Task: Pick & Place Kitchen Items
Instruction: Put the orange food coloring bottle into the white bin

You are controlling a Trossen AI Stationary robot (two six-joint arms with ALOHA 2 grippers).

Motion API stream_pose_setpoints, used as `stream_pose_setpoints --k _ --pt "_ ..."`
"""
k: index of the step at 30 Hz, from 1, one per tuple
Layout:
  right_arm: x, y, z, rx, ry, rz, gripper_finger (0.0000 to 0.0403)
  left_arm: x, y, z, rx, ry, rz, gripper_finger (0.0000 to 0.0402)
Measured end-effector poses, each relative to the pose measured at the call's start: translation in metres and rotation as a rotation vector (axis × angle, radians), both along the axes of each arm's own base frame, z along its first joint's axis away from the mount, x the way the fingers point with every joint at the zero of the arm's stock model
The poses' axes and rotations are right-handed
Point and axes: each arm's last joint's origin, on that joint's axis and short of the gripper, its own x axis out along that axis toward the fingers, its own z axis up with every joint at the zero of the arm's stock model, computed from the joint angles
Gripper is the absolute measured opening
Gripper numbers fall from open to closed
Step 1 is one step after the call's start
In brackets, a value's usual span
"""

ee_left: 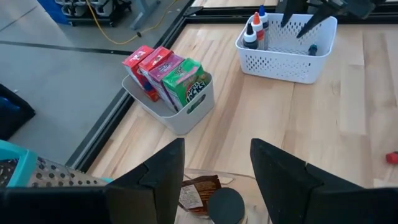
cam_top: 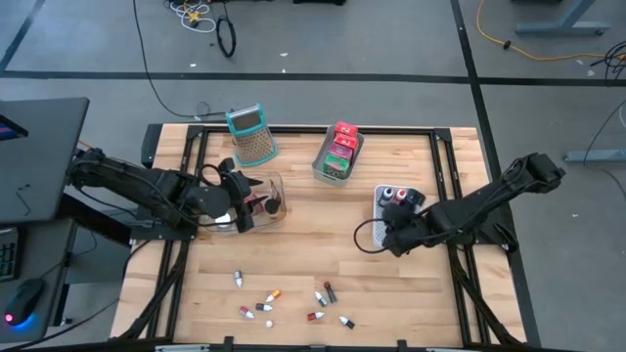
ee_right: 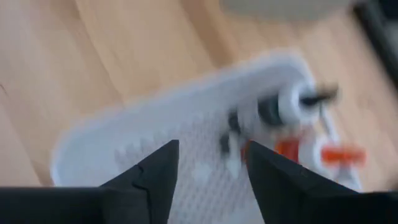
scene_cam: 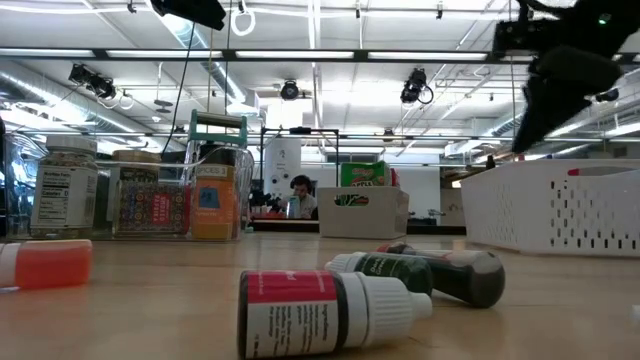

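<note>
I have my right gripper (cam_top: 393,238) over the white basket (cam_top: 383,209), jaws apart and empty; a few dropper bottles (ee_left: 255,30) stand inside. Roughly nine more (cam_top: 293,303) lie on the bench. My left gripper (cam_top: 238,207), jaws apart, waits over the clear bin (cam_top: 274,182).

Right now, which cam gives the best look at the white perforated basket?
Left wrist view: the white basket shows whole, with small bottles standing inside it. High view shows it small, beside the right gripper. Low view catches only a side wall; right wrist view is blurred.
</note>
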Motion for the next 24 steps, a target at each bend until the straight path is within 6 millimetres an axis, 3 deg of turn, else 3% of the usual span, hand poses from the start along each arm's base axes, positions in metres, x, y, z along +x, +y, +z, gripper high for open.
stream_pose_setpoints --k 7,13,16,24 --pt "0.032 0.012 0.031 -0.12 -0.245 0.211 0.0203 0.0 0.0 0.0 -0.002 -0.001 0.001 0.0192" --pt "0.064 0.031 0.047 0.077 -0.515 0.434 0.0204 0.0 0.0 0.0 -0.036 -0.02 0.022 0.0192" --pt "0.079 0.041 0.034 0.175 -0.524 0.482 0.0204 0.0 0.0 0.0 -0.036 -0.021 0.022 0.0192" --pt "0.113 0.071 -0.041 0.426 -0.404 0.472 0.0204 0.0 0.0 0.0 -0.048 -0.025 0.027 0.0192"
